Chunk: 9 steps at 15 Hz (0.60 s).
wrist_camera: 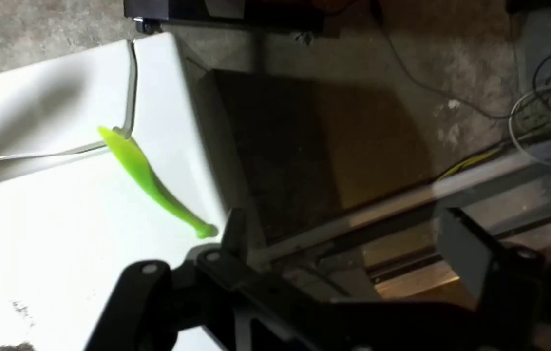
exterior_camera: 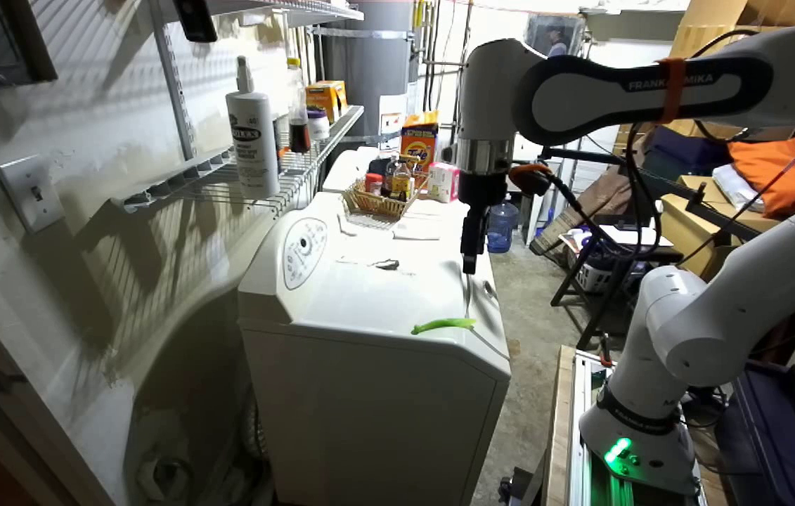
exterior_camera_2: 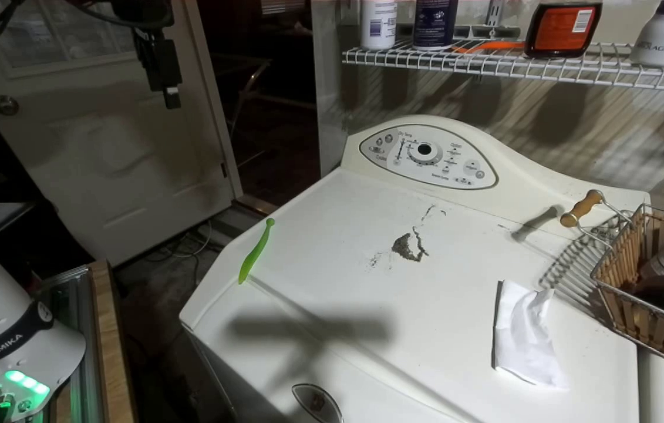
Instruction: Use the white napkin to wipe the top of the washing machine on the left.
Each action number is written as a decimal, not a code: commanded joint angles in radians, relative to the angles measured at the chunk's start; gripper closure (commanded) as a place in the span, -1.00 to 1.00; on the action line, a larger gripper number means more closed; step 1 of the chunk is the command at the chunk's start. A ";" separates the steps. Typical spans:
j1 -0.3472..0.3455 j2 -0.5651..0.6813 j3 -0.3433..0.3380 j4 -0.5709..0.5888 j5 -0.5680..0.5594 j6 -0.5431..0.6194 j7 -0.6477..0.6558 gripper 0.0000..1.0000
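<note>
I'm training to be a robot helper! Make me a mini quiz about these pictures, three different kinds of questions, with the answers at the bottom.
1. What colour is the thin curved thing lying near the edge of the machine?

2. Which of these is the white napkin nearest to?
A) the basket
B) the control dial
C) the thin curved thing

3. True or false: the pincer stands open, apart from the white napkin.

Key:
1. Green
2. A
3. True
</note>
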 commanded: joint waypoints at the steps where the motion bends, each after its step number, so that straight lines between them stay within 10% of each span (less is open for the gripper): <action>1: -0.089 0.003 -0.043 -0.025 -0.054 0.125 0.048 -1.00; 9: -0.288 0.160 -0.184 -0.051 -0.146 0.578 0.103 -1.00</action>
